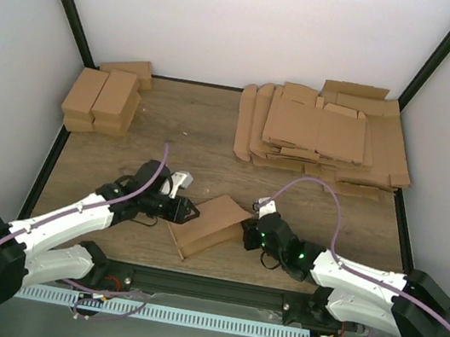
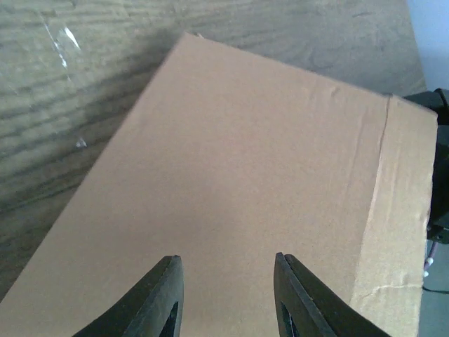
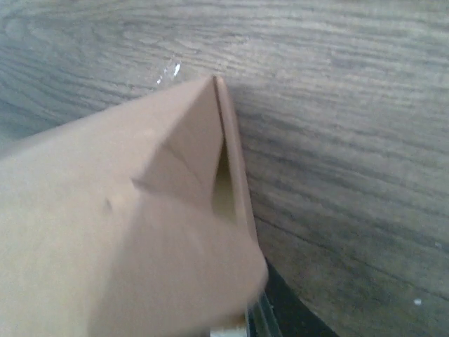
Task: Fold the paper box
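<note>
Status for you: the paper box (image 1: 214,221) sits on the table (image 1: 188,132) near the front edge, between your two arms. It's partly folded and lies skewed to the table edge. Left end effector (image 1: 188,212) is at the box's left end, right end effector (image 1: 251,230) at its right end.

Left wrist view: your left end effector (image 2: 226,260) has its fingers (image 2: 167,298) spread apart, nothing pinched. The flat brown panel of the box (image 2: 266,175) fills the view just past the tips. One crease runs down the panel near its right edge, with a narrow strip beyond it. Wood-grain table (image 2: 63,105) shows on the left.

Right wrist view: the box (image 3: 140,232) is right up against the lens and blurred. You see a folded corner with a gap between two layers, pointing out over the table (image 3: 337,105). The fingers aren't clearly visible there, so I can't tell whether the right end effector is clamped or spread.

Elsewhere: heap of flat cardboard blanks (image 1: 326,133) at the far right of the table, group of finished boxes (image 1: 103,98) at the far left. Both are well apart from the paper box.
</note>
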Motion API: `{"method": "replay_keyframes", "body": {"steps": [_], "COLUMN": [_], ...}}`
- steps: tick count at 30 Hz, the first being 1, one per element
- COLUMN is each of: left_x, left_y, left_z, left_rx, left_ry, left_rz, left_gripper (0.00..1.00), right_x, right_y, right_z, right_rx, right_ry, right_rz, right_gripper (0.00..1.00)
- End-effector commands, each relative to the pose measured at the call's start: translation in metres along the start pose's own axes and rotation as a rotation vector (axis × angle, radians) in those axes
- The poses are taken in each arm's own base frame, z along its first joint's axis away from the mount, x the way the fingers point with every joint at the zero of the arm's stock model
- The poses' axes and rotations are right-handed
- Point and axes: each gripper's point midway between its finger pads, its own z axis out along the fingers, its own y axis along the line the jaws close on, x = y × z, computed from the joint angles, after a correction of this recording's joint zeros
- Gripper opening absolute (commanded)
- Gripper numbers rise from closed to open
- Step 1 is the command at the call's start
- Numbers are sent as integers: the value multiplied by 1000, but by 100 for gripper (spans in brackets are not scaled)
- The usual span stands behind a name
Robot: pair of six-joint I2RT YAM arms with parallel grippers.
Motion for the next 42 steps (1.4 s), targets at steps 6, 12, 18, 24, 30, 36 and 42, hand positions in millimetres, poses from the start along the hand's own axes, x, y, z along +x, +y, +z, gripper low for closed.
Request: {"method": "replay_keyframes", "body": {"steps": [6, 12, 18, 24, 30, 36, 42], "left_x": [5, 14, 20, 20, 28, 32, 33], "left_y": [0, 12, 16, 14, 23, 26, 34], "left_z": [13, 23, 28, 29, 37, 44, 51], "left_rx": [-9, -48, -74, -82, -155, -175, -208], "left_ry": [-11, 7, 18, 19, 45, 52, 52], "left_rz": [13, 3, 10, 29, 50, 60, 64], "left_gripper": [38, 37, 37, 38, 33, 30, 27], "right_x": [11, 38, 9, -38, -65, -50, -11], "right_y": [13, 16, 20, 20, 27, 17, 14], "right_z": [-15, -25, -55, -79, -56, -18, 3], "right_rx": [-58, -79, -113, -49, -29, -69, -105], "right_ry": [117, 262, 168, 81, 133, 244, 350], "right_rz": [45, 136, 186, 136, 71, 77, 92], "right_gripper": [38, 50, 57, 83, 77, 56, 37]}}
